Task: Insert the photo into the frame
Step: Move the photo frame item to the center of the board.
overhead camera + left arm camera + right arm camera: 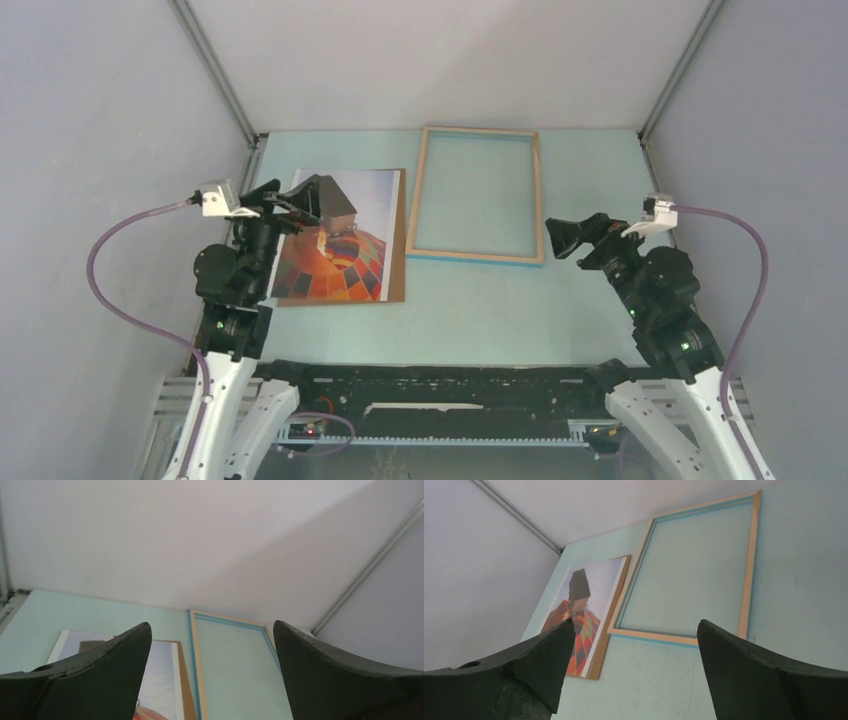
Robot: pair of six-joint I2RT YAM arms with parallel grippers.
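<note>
The photo [345, 265], an orange-red balloon print, lies face up on a brown backing board at the left. It also shows in the left wrist view [155, 675] and the right wrist view [589, 625]. The frame [478, 257] lies flat to its right, wood side up with turquoise edges, nothing inside it; its rail shows in the left wrist view [196, 665] and the right wrist view [749, 565]. My left gripper [318, 200] hovers open and empty over the photo's far part [210, 625]. My right gripper [562, 238] is open and empty beside the frame's near right corner [634, 622].
The brown backing board [398, 240] sticks out past the photo's right and near edges, close to the frame's left rail; it also shows in the wrist views [184, 680] [604, 650]. White walls with metal corner posts enclose the pale green table [500, 310].
</note>
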